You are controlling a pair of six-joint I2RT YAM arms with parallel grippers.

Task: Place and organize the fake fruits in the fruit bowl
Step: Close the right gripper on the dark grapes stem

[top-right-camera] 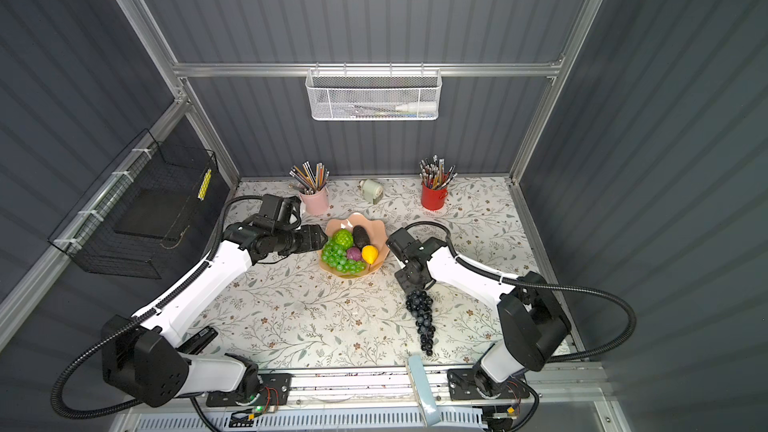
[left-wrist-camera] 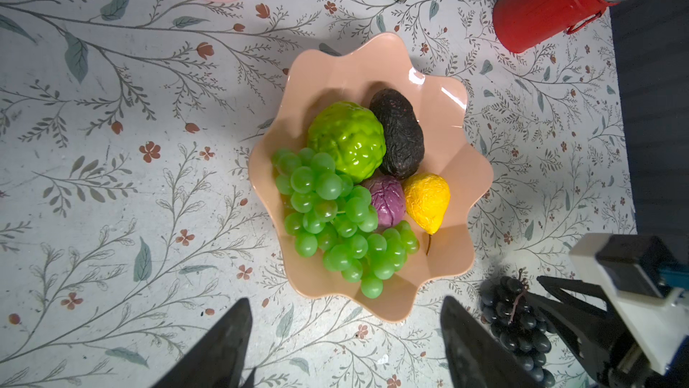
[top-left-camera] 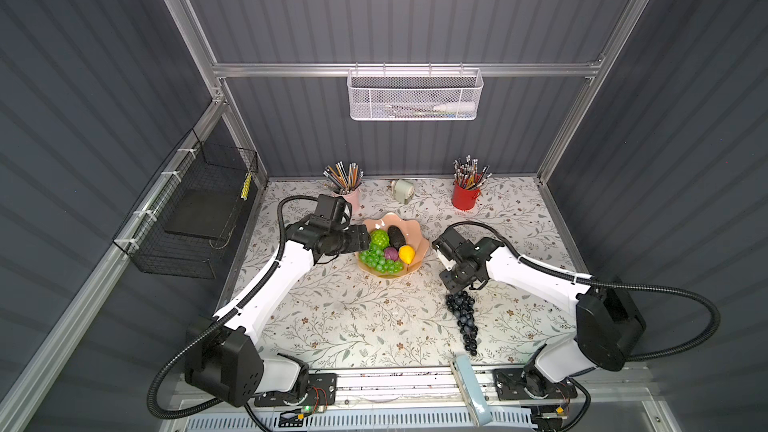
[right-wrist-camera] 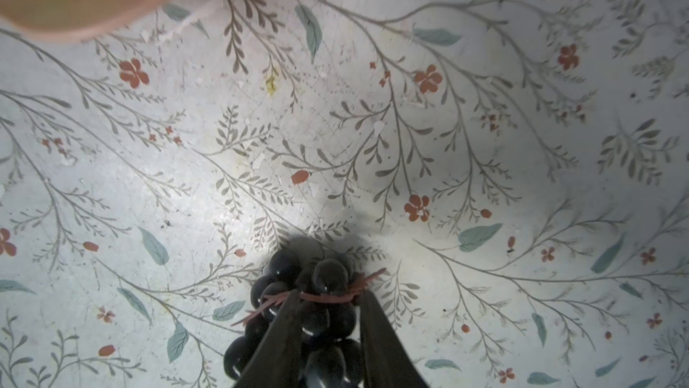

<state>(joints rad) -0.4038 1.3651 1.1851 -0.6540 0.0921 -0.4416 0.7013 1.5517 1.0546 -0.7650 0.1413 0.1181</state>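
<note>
The peach-pink fruit bowl holds a green grape bunch, a bumpy lime-green ball, a dark avocado, a purple ball and a yellow fruit. My left gripper hovers wide open at the bowl's left rim, holding nothing. The dark grape bunch lies on the table right of the bowl. My right gripper is at its stem end, its jaws partly apart astride the top grapes, with the reddish stem lying across the fingertips.
At the back stand a pink pencil cup, a pale green sharpener and a red pencil cup. A black wire basket hangs on the left wall. A pale blue strip lies at the front edge.
</note>
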